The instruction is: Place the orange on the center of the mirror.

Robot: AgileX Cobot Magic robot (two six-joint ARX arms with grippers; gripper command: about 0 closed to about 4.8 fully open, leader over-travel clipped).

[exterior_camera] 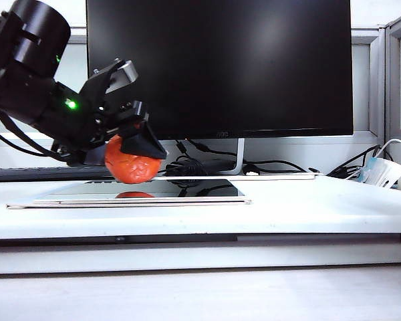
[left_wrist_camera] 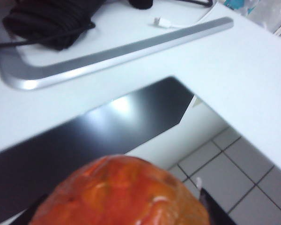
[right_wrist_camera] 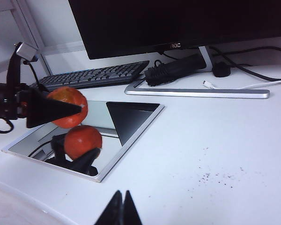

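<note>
We see the left gripper [exterior_camera: 130,144] clasping the orange [exterior_camera: 132,162] between its dark fingers [exterior_camera: 147,142], holding it just above the mirror [exterior_camera: 187,189] with a gap under it; the fruit's red reflection lies on the glass right below. In the exterior view the orange hangs roughly over the mirror's middle. In the left wrist view the orange [left_wrist_camera: 122,192] fills the near edge, with the mirror [left_wrist_camera: 84,140] dark beneath it

The right gripper [right_wrist_camera: 119,208] shows in its own view only as two dark tips pressed together, so it is closed on nothing, well apart from the mirror [right_wrist_camera: 126,119] and the orange [right_wrist_camera: 70,105], which sit toward 10 o'clock from it

Around them on the white table [exterior_camera: 307,207]: a black monitor [exterior_camera: 220,67] stands behind the mirror at 12 o'clock, its silver foot [right_wrist_camera: 196,93] just beyond the mirror's far edge. A keyboard [right_wrist_camera: 96,75] lies at 11 o'clock, a coil of black cable [right_wrist_camera: 173,71] beside the foot, a white cable [right_wrist_camera: 243,86] running off toward 2 o'clock. Nothing stands between the orange and the glass

The monitor's lower bezel reads "AOC" in the right wrist view; in the exterior view the lettering is too small to read
</note>
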